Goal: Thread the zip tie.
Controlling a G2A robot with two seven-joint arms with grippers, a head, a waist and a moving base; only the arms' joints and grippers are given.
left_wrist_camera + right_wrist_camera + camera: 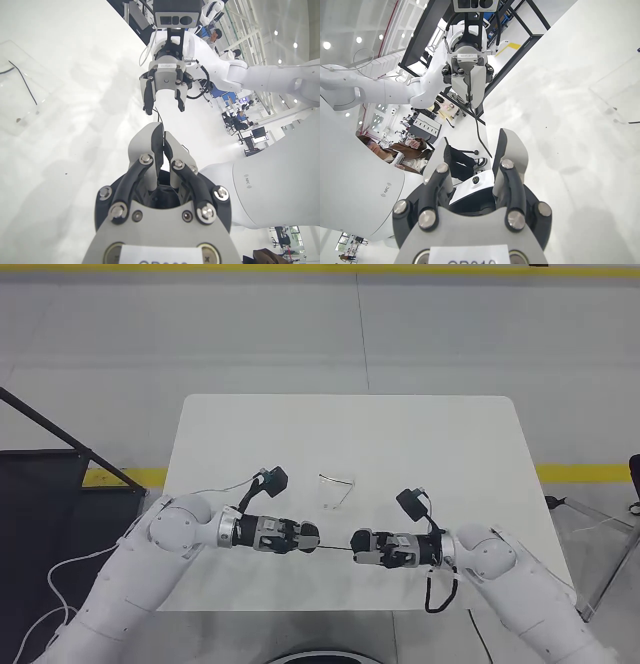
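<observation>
"Where's the zip tie (pixel 335 548)?"

"Over the table's (pixel 450 444) front half, clenched in the left gripper (pixel 162 132). It runs lengthwise between the arms, with the free tip pointing at the right gripper (pixel 475 137)."

"And that claw?"

"Released, fingers spread. A clear tray (pixel 335 492) lies farther back."
</observation>
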